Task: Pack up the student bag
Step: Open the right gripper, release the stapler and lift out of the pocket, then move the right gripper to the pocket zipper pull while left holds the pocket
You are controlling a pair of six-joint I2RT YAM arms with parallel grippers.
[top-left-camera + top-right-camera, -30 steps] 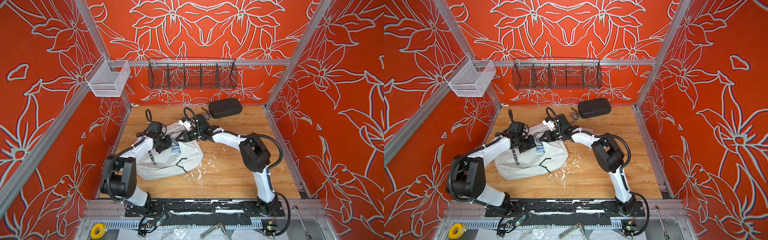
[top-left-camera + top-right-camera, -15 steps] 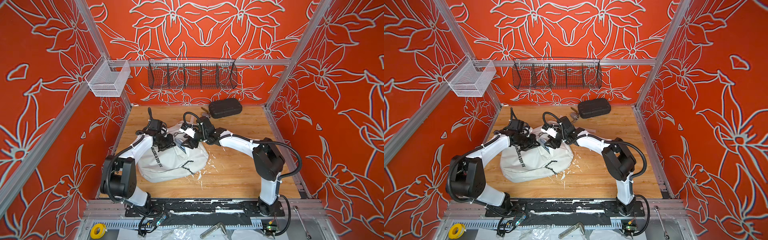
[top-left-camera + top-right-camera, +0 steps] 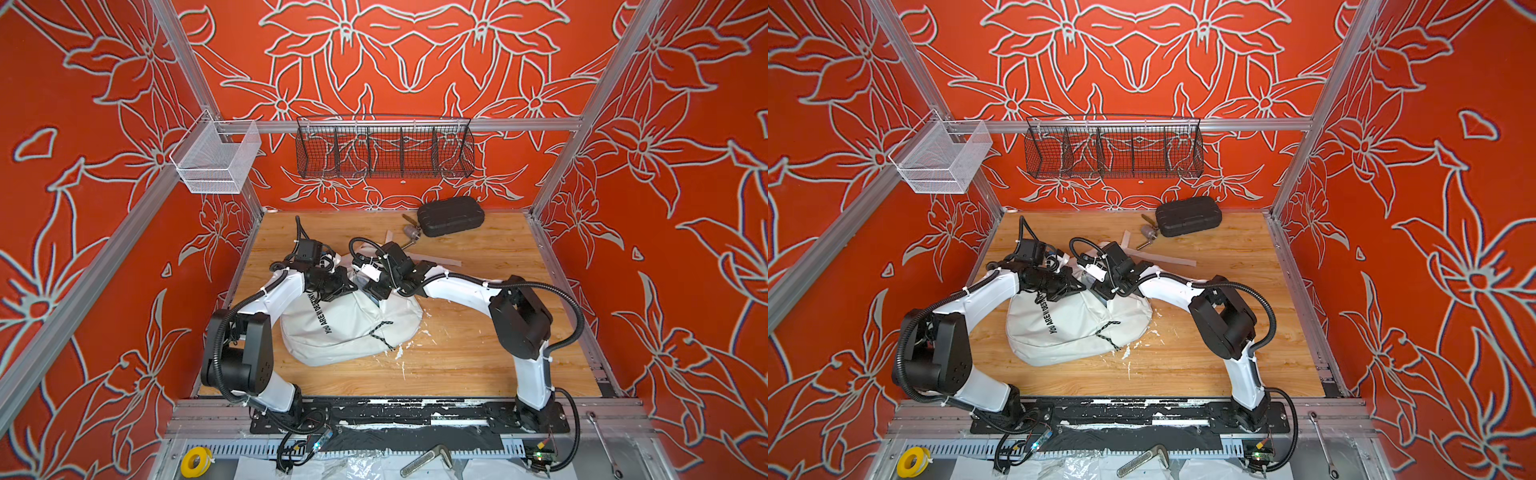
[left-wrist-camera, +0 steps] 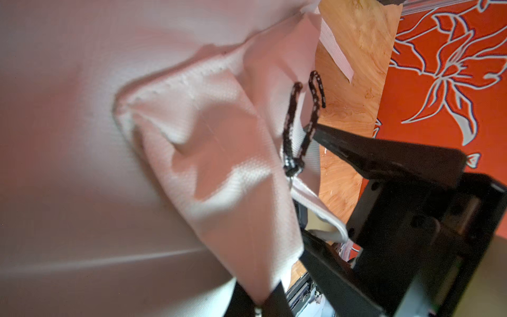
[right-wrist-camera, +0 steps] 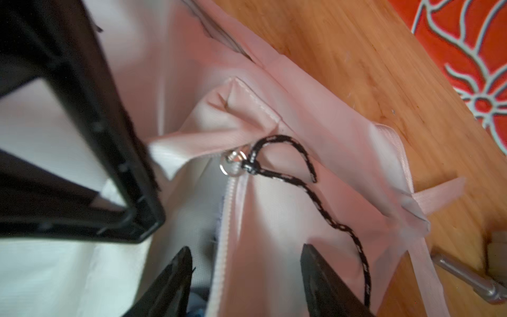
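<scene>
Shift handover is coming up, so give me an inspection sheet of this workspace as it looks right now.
Surface: wooden tabletop, white flecks beside the student bag.
Job's things: student bag slumped mid-table, print facing up.
Clutter: black case and metal tool at the back.
Grippers: left gripper shut on bag fabric; right gripper open over the zipper.
Cables: black hoses run along both arms.
Surroundings: red floral walls, black wire basket, white mesh basket.

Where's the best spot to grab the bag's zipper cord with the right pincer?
Probably the cord at its loop, just past the ring, along the zipper: the loop lies loose on the fabric, and the open right pincer points that way.
</scene>
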